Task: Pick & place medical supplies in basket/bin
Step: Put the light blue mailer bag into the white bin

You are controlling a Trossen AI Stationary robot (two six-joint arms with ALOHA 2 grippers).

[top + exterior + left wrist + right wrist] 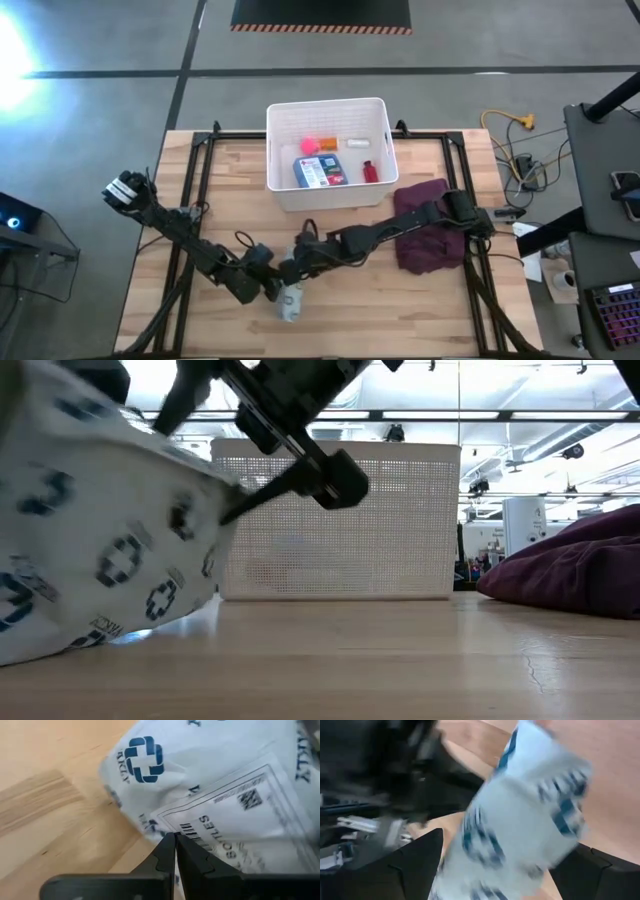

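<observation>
Two arms meet near the front middle of the worktop point(420, 310), over a white pouch printed with blue crosses point(288, 303). In the high view the pouch shows only as a small pale lump, partly covered by both arms. The left tool point(275, 287) sits at the pouch's edge; its wrist view shows the two dark fingers point(167, 857) pressed together on the pouch's printed label point(240, 815), pinching the wrapper. The right tool point(298, 262) comes in from the bin side, and its wrist view shows its fingers point(420, 857) spread wide on either side of the pouch point(520, 820), which is smeared and hard to read; whether those fingers touch it cannot be told.

In the low view the pouch point(90, 530) fills the near left, cut off by the picture's edge, with one end on the worktop and the other raised under a dark tool whose owner cannot be told from that view alone.

The white lattice bin point(380, 190) stands at the far middle, well apart from the pouch. Inside lie a blue-white pack point(320, 171), a small red cylinder point(368, 171), a pink roll point(309, 145), an orange piece point(328, 145) and a pale tube point(357, 143), the last three too small to make out clearly. A maroon cloth point(425, 245) lies beside the bin under the right arm.
</observation>
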